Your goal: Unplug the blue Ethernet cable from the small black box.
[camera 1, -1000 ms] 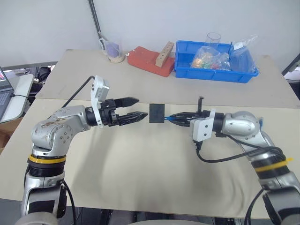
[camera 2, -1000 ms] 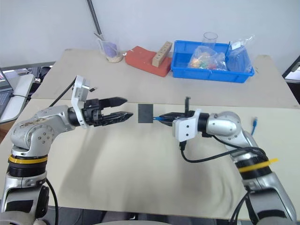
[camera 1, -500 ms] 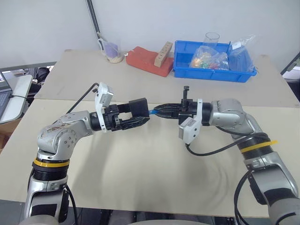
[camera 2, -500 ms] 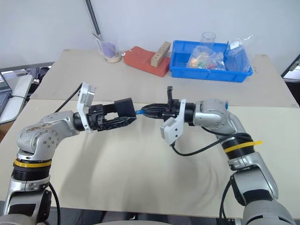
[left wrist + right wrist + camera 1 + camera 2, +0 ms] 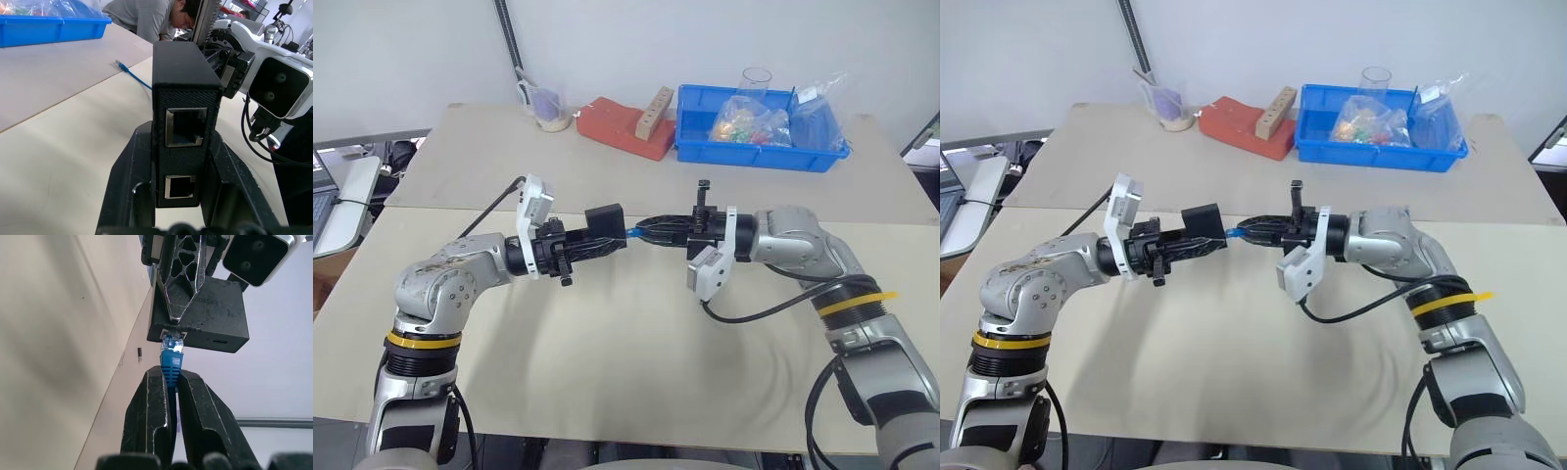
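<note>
The small black box point(image 5: 605, 219) hangs above the table's middle, with my left gripper point(image 5: 620, 241) shut on its lower part. In the left wrist view the box point(image 5: 183, 98) stands upright between both fingers point(image 5: 128, 169) and shows two empty ports. The blue Ethernet cable point(image 5: 171, 360) is plugged into the box's point(image 5: 205, 318) far side. My right gripper point(image 5: 172, 376) is shut on the cable's blue plug boot, right by the box. From the head, the right gripper point(image 5: 641, 231) meets the box from the right. The cable's other end point(image 5: 131, 72) lies on the table.
A blue bin point(image 5: 759, 149) with bags stands at the back right, with a red block point(image 5: 625, 127), a wooden piece point(image 5: 656, 110) and a cup point(image 5: 548, 106) to its left. A person point(image 5: 146, 17) leans beyond the table. A tiny black piece point(image 5: 139, 354) lies on the table.
My left gripper was open beside the box hanging from the right gripper's cable. The box came between its fingers, and the left gripper has shut on it.
</note>
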Robot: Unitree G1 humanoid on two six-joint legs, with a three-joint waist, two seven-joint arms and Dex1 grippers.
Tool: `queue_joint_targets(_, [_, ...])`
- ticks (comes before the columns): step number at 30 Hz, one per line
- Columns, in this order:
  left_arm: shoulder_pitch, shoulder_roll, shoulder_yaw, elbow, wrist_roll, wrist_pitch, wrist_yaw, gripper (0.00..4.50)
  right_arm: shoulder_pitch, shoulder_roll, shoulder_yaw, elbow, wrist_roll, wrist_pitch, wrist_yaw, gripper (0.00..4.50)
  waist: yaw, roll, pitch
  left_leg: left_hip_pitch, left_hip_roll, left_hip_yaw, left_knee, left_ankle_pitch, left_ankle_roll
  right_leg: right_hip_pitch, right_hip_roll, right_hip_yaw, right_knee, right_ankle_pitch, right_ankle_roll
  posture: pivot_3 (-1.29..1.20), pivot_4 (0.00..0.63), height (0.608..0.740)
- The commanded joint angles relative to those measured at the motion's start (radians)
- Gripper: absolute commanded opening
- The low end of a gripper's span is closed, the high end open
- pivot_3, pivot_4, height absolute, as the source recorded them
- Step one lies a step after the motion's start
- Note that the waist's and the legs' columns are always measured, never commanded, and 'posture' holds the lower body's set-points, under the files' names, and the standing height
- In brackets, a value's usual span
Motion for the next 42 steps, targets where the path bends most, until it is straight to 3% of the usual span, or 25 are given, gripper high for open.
queue_joint_targets(1, [-0.036, 0.033, -0.008, 0.013, 0.034, -0.06, -0.049, 0.61, 0.025, -0.067, 0.049, -0.112, 0.308, 0.208, 0.248, 1.69, 0.001, 0.0, 0.0, 0.0, 0.0, 0.0, 0.0, 0.0, 0.0, 0.0, 0.0, 0.0, 0.0, 0.0, 0.0, 0.0, 0.15, 0.74])
queue_joint_targets(3, [-0.041, 0.043, -0.02, 0.027, 0.054, -0.089, -0.077, 0.61, 0.045, -0.096, 0.053, -0.18, 0.432, 0.348, 0.353, 2.39, 0.002, 0.0, 0.0, 0.0, 0.0, 0.0, 0.0, 0.0, 0.0, 0.001, 0.0, 0.0, 0.001, 0.0, 0.0, 0.0, 0.15, 0.74])
queue_joint_targets(5, [-0.041, 0.057, -0.038, 0.039, 0.076, -0.118, -0.112, 0.61, 0.056, -0.132, 0.031, -0.294, 0.609, 0.646, 0.43, 3.06, 0.002, 0.0, 0.0, -0.001, 0.0, 0.0, 0.0, 0.0, 0.0, 0.001, 0.0, 0.0, 0.0, 0.0, 0.0, 0.0, 0.15, 0.74])
queue_joint_targets(7, [-0.047, 0.068, -0.05, 0.049, 0.092, -0.141, -0.146, 0.61, 0.018, -0.167, -0.005, -0.397, 0.851, 1.065, 0.441, 3.74, 0.001, 0.0, 0.0, -0.001, 0.001, 0.0, 0.0, 0.0, 0.0, 0.001, 0.0, 0.0, 0.0, 0.0, 0.0, 0.0, 0.15, 0.74])
queue_joint_targets(9, [-0.056, 0.071, -0.06, 0.061, 0.103, -0.159, -0.169, 0.61, -0.034, -0.172, -0.033, -0.425, 0.979, 1.337, 0.423, 3.74, -0.002, 0.001, 0.0, -0.001, 0.002, 0.0, 0.0, 0.0, 0.0, 0.001, 0.0, 0.0, 0.001, 0.0, 0.0, 0.0, 0.15, 0.74])
queue_joint_targets(13, [-0.079, 0.065, -0.076, 0.08, 0.123, -0.185, -0.196, 0.61, -0.12, -0.151, -0.046, -0.401, 1.081, 1.705, 0.389, 3.74, 0.003, 0.0, 0.0, 0.0, 0.001, -0.001, 0.0, 0.0, 0.0, 0.001, 0.0, -0.001, -0.002, 0.0, 0.0, 0.0, 0.15, 0.74])
queue_joint_targets(23, [-0.1, 0.054, -0.085, 0.051, 0.121, -0.171, -0.205, 0.61, -0.141, -0.044, -0.039, -0.372, 0.963, 1.789, 0.364, 3.74, 0.005, 0.0, 0.0, -0.003, 0.0, -0.001, 0.0, -0.001, 0.001, -0.003, 0.0, -0.001, -0.002, 0.0, 0.0, 0.0, 0.15, 0.74])
queue_joint_targets(42, [-0.097, 0.056, -0.093, 0.033, 0.122, -0.165, -0.216, 0.61, -0.145, 0.019, -0.068, -0.352, 0.895, 1.82, 0.4, 3.74, 0.001, 0.0, 0.0, -0.003, 0.0, -0.001, 0.0, -0.001, 0.001, -0.003, 0.0, -0.002, -0.002, 0.0, 0.0, 0.0, 0.15, 0.74])
